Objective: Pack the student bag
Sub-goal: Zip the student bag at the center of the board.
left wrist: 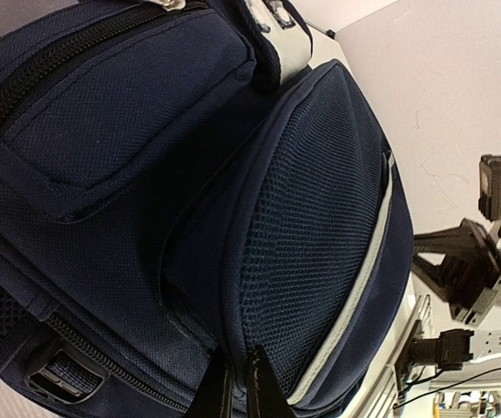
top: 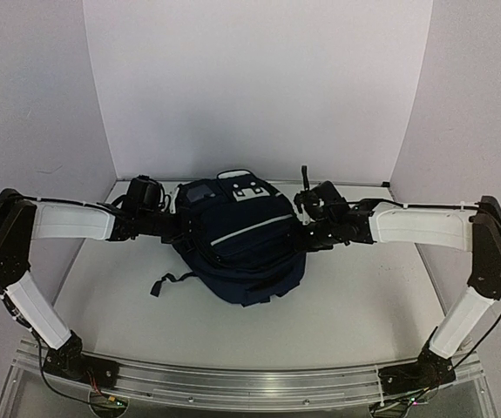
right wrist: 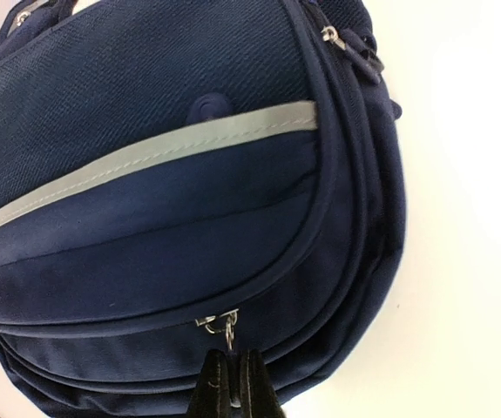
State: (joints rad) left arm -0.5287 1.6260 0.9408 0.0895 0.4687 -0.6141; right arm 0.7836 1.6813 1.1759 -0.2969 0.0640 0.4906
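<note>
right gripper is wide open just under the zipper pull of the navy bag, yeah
No, the right gripper is not open. It is shut, pinched on the metal zipper pull of the student bag, just under it. The right wrist view shows this.

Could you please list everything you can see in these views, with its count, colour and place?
backpack: one, navy blue with pale stripes, lying mid-table between the arms
lower zip pull: one, silver, on the backpack's front seam
upper zip pull: one, silver, near the backpack's top edge in the right wrist view
strap: one, black, trailing on the table on the left arm's side
table: one, white, under everything
left gripper: one, black, shut on the backpack's side edge
right gripper: one, black, shut on the lower zip pull
</note>
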